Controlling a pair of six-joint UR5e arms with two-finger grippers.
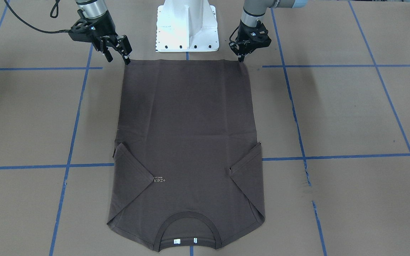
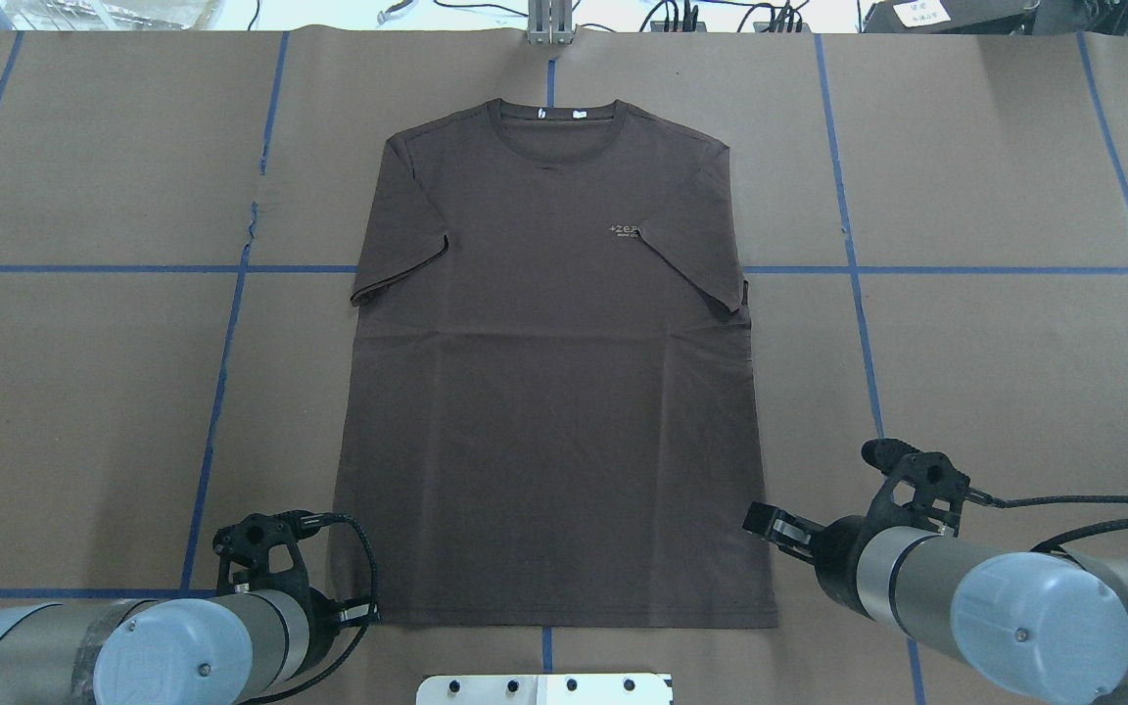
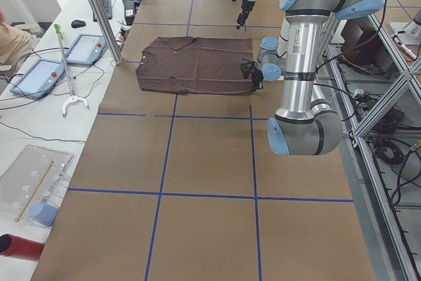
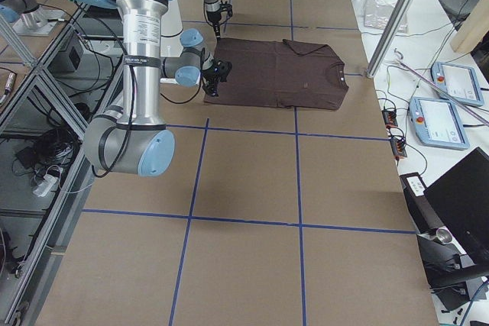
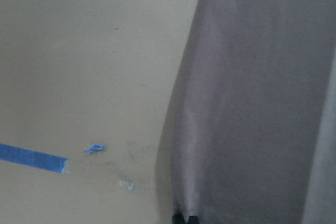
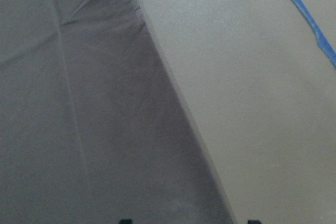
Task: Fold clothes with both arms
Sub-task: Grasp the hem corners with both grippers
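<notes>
The dark brown T-shirt [image 1: 187, 135] lies flat, chest up, on the brown tabletop [image 1: 351, 113], its hem [image 1: 187, 62] stretched straight from one pair of fingers to the other. The left fingers [image 1: 241, 58] stand tips-down at their corner of the hem, drawn together with almost no gap. The tips touch the cloth's corner, but whether any cloth is nipped between them I cannot tell. The right fingers [image 1: 119, 59] are spread wide at the opposite corner and hold nothing. In the right wrist view one tip sits over the shirt and the other over bare tabletop, with the side edge running between them. From the fingers the shirt runs away to the ribbed collar [image 1: 190, 214] and its white tags [image 1: 177, 241] at the far end. Both sleeves [image 1: 132, 174] are folded inward over the chest, the one on the right fingers' side just reaching the pale lettering [image 1: 158, 180]
</notes>
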